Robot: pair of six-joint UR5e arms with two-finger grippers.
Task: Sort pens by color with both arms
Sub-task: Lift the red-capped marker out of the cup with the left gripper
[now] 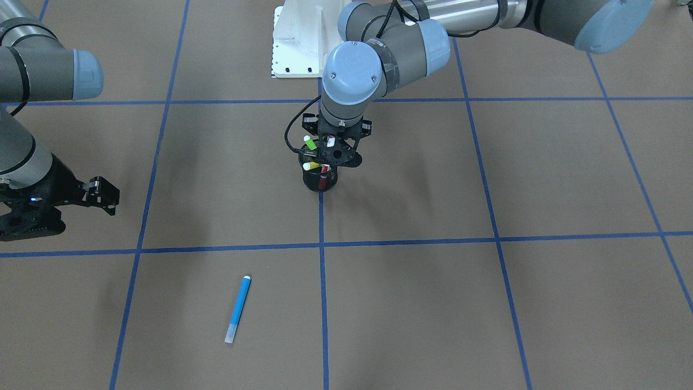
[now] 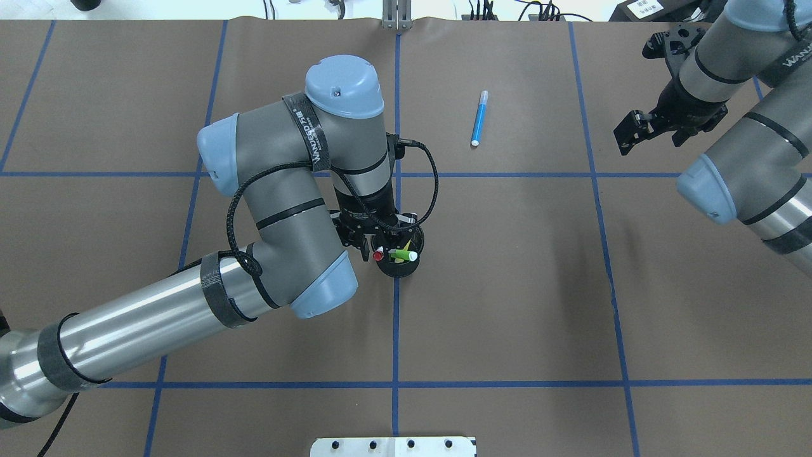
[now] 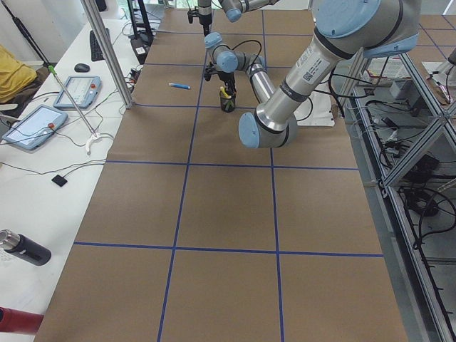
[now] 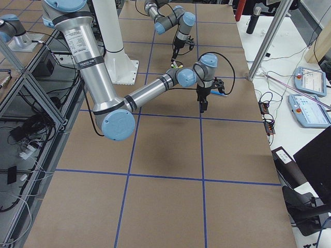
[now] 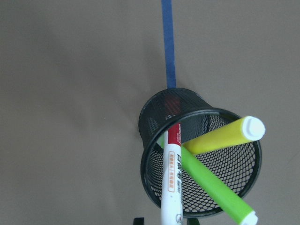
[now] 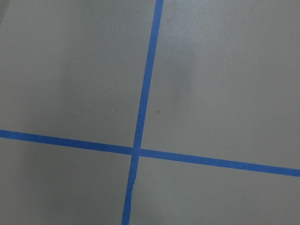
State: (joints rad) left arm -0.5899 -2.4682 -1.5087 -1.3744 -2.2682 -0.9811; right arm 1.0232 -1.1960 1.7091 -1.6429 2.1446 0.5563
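Front view: blue pen [image 1: 237, 309] is nearest, lying flat on the tabletop [image 1: 433, 303] in the near-left square, well apart from everything else. Mesh cup [image 1: 320, 183] stands mid-tabletop on the centre tape line [image 1: 323, 281]. Green pen [image 1: 310, 143] and yellow pen [image 1: 312, 166] stick out on its left side. Left arm [image 1: 379, 59] hangs wrist-down right over the cup, jaws at the rim. Right arm [image 1: 32, 70] is at the left edge, jaws spread wide and empty, well apart from cup and blue pen.

Overhead: red pen [image 2: 379, 255] shows its cap at the cup's rim, just beside the left jaws. Blue pen lies up and a little to the right of the cup. Right jaws wide open, nothing between them.

Side views: too small to add anything on either jaws.

Left wrist: red pen's white barrel runs from the cup's bottom to the lower edge, in line with the jaws. Green and yellow lean right over the rim. Jaw tips are barely in frame, so I can't tell if they clamp the red pen.

Right wrist: tabletop and a tape cross.
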